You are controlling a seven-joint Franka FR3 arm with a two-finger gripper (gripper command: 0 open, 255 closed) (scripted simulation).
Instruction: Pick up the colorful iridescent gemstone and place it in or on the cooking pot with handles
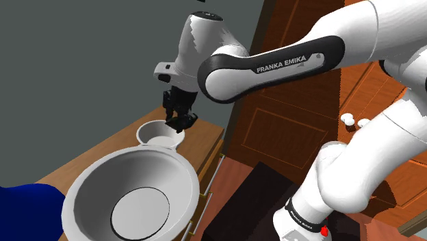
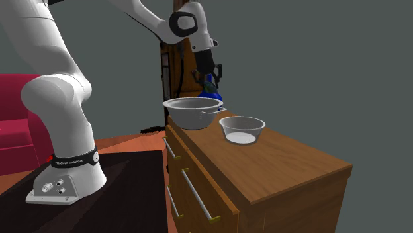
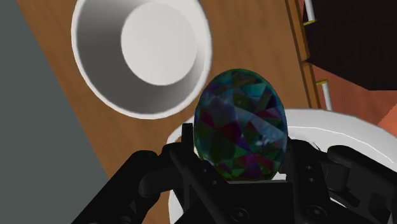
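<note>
- My black gripper (image 1: 182,119) is clamped on the gemstone (image 3: 240,124), one finger on each side of it
- The gemstone is egg-shaped and faceted, with patches of teal, green, purple and red, and it is held in the air above the furniture top
- In the wrist view the pale rim of the pot (image 2: 192,118) curves under the stone and my fingers, so the stone hangs over the pot's edge, not its middle
- The pot is grey and wide, with a handle sticking out of its rim towards a small bowl (image 3: 102,70)
- The small bowl stands just beside the pot, apart from it
- Both sit on the top of a wooden dresser (image 2: 284,162); the pot is at the end nearest my stand, close to the front edge above the drawers
- Past the small bowl, bare wood runs on to the dresser's far end
- The drawers have slim metal handles
- A plain grey wall backs the dresser, and a panelled wooden door (image 1: 274,127) stands beyond its end
- The floor is reddish brown, with a dark mat (image 2: 126,173) under my stand and a red sofa (image 2: 16,112) behind it
</note>
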